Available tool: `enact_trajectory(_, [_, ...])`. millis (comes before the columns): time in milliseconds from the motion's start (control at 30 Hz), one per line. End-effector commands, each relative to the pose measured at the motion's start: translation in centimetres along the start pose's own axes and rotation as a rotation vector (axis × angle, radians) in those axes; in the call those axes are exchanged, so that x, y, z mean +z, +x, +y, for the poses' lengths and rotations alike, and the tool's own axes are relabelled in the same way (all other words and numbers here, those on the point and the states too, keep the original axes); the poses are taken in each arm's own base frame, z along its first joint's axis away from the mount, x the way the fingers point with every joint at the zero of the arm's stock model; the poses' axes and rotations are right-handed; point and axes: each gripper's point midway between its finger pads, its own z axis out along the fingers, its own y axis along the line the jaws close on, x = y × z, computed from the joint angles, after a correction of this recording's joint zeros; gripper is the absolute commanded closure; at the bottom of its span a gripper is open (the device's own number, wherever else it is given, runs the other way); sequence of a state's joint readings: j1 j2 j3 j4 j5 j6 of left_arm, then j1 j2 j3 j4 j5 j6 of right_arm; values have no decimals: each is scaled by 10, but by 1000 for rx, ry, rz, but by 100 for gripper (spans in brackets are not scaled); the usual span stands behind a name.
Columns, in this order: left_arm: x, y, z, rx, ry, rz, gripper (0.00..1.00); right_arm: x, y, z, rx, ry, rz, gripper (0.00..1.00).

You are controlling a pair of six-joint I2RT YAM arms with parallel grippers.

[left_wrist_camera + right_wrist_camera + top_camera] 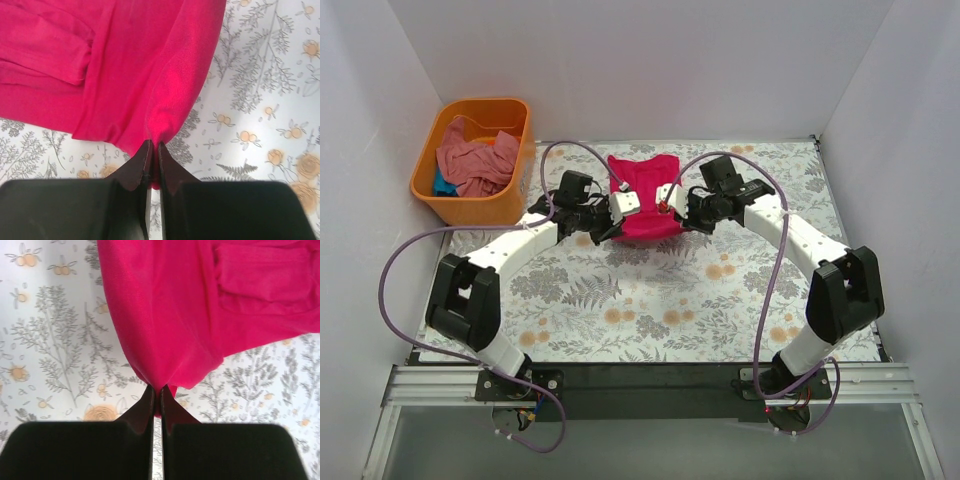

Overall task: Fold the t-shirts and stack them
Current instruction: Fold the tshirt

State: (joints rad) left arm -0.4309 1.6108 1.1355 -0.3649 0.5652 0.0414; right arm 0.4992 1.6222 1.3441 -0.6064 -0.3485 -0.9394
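Observation:
A crimson-pink t-shirt [645, 195] lies flat, its near end lifted, on the floral table cloth at the back middle. My left gripper [628, 203] is shut on its left edge; in the left wrist view the cloth [145, 75] is pinched between the dark fingertips [145, 155] and pulled into a peak. On the shirt's right side my right gripper [665, 198] is shut on the other edge, the fabric [200, 315] drawn down into its fingertips [148, 399]. A salmon-pink t-shirt [472, 162] and a glimpse of a teal-blue one [442, 184] lie in the tub.
The orange plastic tub [510, 196] stands at the back left, on the table cloth's corner. The floral table cloth [650, 300] covers the table between the arms. White walls close in the back and both sides.

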Motion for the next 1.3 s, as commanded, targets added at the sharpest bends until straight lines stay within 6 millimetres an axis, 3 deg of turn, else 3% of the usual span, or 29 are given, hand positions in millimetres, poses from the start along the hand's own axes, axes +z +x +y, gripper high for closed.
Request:
enact_trajectory(0, [-27,-18,-31,42,55,-30,100,-10,0,37,27,-109,-13,99])
enact_trajectory(100, [-32,-7,-63,51,130,11,100,-15,6,76,50,-184,-14,99])
enact_trajectory(133, [-36,-4,-83,35,166,20,100,-21,1,92,29,-204,-30,99])
enact_trajectory(167, [-39,-4,-93,21,187,17,100,-21,10,110,52,-237,-13,99])
enact_trajectory(233, [-50,1,-129,-28,260,20,100,-33,0,134,45,-262,-50,99])
enact_trajectory(300, [-58,5,-158,-18,320,32,100,-42,5,164,106,-321,-40,99])
enact_trajectory(333, [-65,12,-172,-28,351,61,100,-53,-6,177,96,-344,-84,99])
enact_trajectory(433, [-89,8,-197,-106,403,52,100,-77,-14,208,143,-422,-115,99])
enact_trajectory(500, [-100,-6,-200,-131,414,25,100,-86,-17,214,155,-441,-121,99])
enact_trajectory(667, [-98,-28,-168,-98,305,26,100,-81,-18,189,84,-384,-84,99])
enact_trajectory(833, [-80,-31,-107,-76,166,43,100,-68,-13,157,105,-369,-71,99])
enact_trajectory(1133, [-55,-40,-28,-32,96,1,100,-46,3,94,122,-339,-64,99])
enact_trajectory(1267, [-30,-36,6,-29,86,3,100,-33,15,68,121,-330,-49,99])
